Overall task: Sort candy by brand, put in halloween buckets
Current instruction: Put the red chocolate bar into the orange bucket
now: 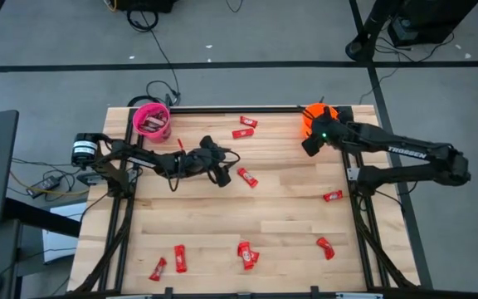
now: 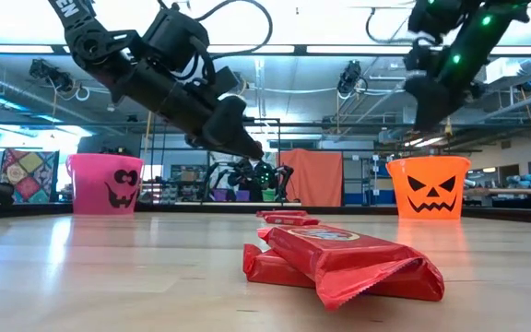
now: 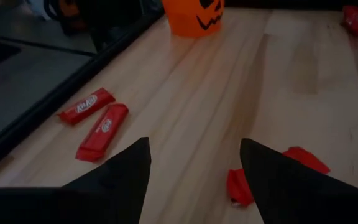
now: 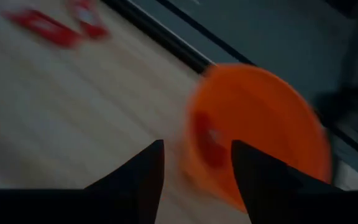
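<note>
Sorting is partly done: the right gripper [image 1: 311, 146], fingers apart and empty, hovers beside the orange bucket [image 1: 314, 117], which holds a red bar [image 4: 209, 138]; the left gripper [image 1: 223, 175], open and empty, hangs over table-centre candy [image 1: 246, 177]; about ten bars lie scattered.

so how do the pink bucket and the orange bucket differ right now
The pink bucket stands at the table's far left corner; the orange bucket stands at the far right. The right gripper hangs by the orange bucket's rim with jaws open, while the left gripper is well away from the pink bucket, over the table's middle. The orange bucket holds a red bar; the pink bucket holds many. Both stand upright with jack-o'-lantern faces.
</note>
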Controlling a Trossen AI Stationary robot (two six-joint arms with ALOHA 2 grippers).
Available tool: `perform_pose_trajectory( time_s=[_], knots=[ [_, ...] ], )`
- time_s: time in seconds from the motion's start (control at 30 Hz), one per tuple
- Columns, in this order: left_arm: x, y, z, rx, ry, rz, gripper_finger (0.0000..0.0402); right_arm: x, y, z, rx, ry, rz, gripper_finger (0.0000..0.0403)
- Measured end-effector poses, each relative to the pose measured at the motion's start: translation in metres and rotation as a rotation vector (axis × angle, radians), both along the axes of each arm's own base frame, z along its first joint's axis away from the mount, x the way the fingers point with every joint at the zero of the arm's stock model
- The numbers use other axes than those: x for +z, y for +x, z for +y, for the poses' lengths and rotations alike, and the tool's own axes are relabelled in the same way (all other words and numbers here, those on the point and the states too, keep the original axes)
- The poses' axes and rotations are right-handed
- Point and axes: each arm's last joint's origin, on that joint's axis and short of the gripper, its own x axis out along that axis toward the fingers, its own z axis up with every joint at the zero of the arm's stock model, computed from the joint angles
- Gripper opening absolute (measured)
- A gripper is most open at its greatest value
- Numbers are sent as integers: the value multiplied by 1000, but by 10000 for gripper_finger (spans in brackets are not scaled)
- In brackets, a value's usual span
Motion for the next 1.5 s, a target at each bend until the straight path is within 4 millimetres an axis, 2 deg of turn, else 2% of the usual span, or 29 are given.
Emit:
perform_pose_trajectory(
  time_s=[0.17, 0.27, 0.33, 0.43, 0.6, 0.73, 0.83, 1.03, 1.33, 1.5],
  knots=[
    [4, 1, 2, 43, 44, -26, 250, 10, 16, 16, 191, 66, -199, 194],
    [5, 1, 3, 84, 73, -36, 250, 10, 26, 23, 294, 199, -307, 191],
    [5, 0, 3, 104, 33, -52, 250, 8, 33, 28, 287, 309, -384, 189],
    [3, 1, 1, 52, -8, -47, 250, 10, 49, 44, 337, 427, -503, 186],
    [-4, -1, -7, -10, -51, 25, 250, 5, 66, 67, 385, 493, -550, 176],
    [-10, -5, -17, 81, -59, 76, 247, -6, 76, 83, 413, 524, -486, 170],
    [-16, -10, -34, 125, -32, 140, 237, -17, 82, 95, 432, 535, -430, 169],
    [-17, -18, -77, 53, -106, 171, 208, -37, 93, 123, 477, 492, -341, 169],
    [23, -20, -133, -28, -166, 238, 198, -48, 114, 161, 621, 482, -436, 168],
    [43, -27, -166, -99, -146, 285, 198, -51, 117, 178, 651, 444, -478, 168]
  ],
)
